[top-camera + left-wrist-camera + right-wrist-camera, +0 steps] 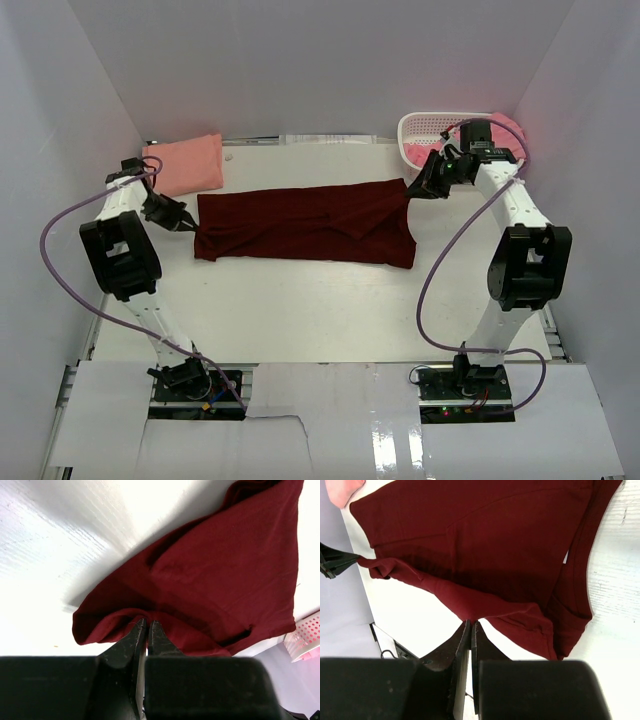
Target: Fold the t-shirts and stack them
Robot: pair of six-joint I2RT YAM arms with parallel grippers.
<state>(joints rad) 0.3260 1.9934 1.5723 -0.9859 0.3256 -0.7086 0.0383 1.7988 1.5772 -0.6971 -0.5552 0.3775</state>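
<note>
Three t-shirts are in play. One dark maroon t-shirt (305,222) lies stretched sideways across the middle of the white bench (300,310), doubled into a long band between the two arms. One salmon-peach t-shirt (185,163) sits folded at the far left corner of the bench, just beside the maroon one's far left corner. One brighter pink t-shirt (417,155) is bundled in the single white lattice basket (430,124) at the far right corner. The right arm (520,215) covers much of that basket, so the pink cloth showing at both of its ends appears to be one garment, though that is not certain. The left jaws are pinched nearly closed on the maroon shirt's left end, and the right jaws are clamped tight on cloth at its far right corner. The overhead view alone shows all three shirts and the full length of the band. The left wrist view alone shows the maroon hem bunched and puckered right at its fingertips, with a corner of the basket beyond. The right wrist view alone shows a ridge of maroon cloth running from its own jaws to the left jaws at the frame's left edge, and a sliver of salmon cloth above.
</note>
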